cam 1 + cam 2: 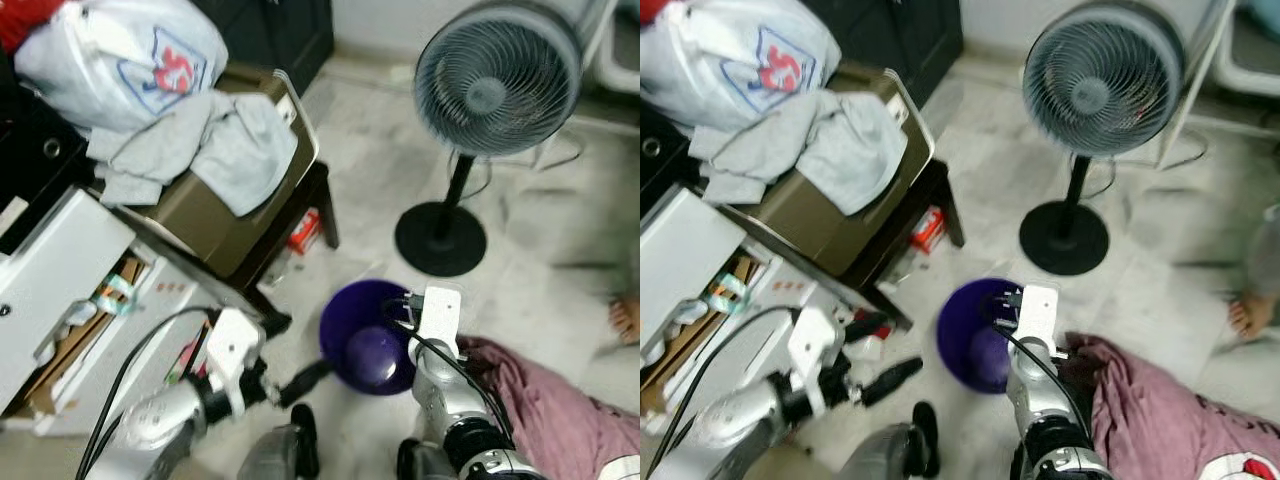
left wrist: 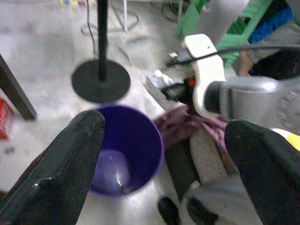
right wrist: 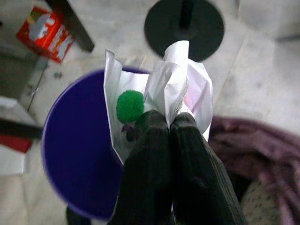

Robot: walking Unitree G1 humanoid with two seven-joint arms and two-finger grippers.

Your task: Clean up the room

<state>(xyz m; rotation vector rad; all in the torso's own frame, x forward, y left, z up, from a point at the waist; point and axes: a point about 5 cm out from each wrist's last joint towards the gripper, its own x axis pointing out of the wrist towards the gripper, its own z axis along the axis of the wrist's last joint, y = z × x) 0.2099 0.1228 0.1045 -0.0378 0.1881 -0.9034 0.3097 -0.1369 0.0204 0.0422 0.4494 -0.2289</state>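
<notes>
A purple bucket point(image 1: 352, 322) stands on the pale floor between my two arms. My right gripper point(image 3: 169, 121) is shut on a crumpled white paper point(image 3: 187, 89) with a green fuzzy spot point(image 3: 130, 105), and holds it over the bucket's edge point(image 3: 70, 140). The right wrist point(image 1: 440, 315) sits at the bucket's right side. My left gripper point(image 2: 164, 124) is open, with wide-spread fingers point(image 2: 75, 154) pointing at the bucket from the left. One of its black fingers point(image 1: 305, 380) reaches toward the bucket's rim.
A standing fan point(image 1: 495, 75) with a round black base point(image 1: 440, 238) is behind the bucket. A dark table point(image 1: 250, 225) on the left carries grey clothes point(image 1: 215, 145) and a white bag point(image 1: 130, 50). Near it lies a red box point(image 1: 305, 232), and on the right are a maroon cloth point(image 1: 550, 400) and a person's foot point(image 1: 625, 318).
</notes>
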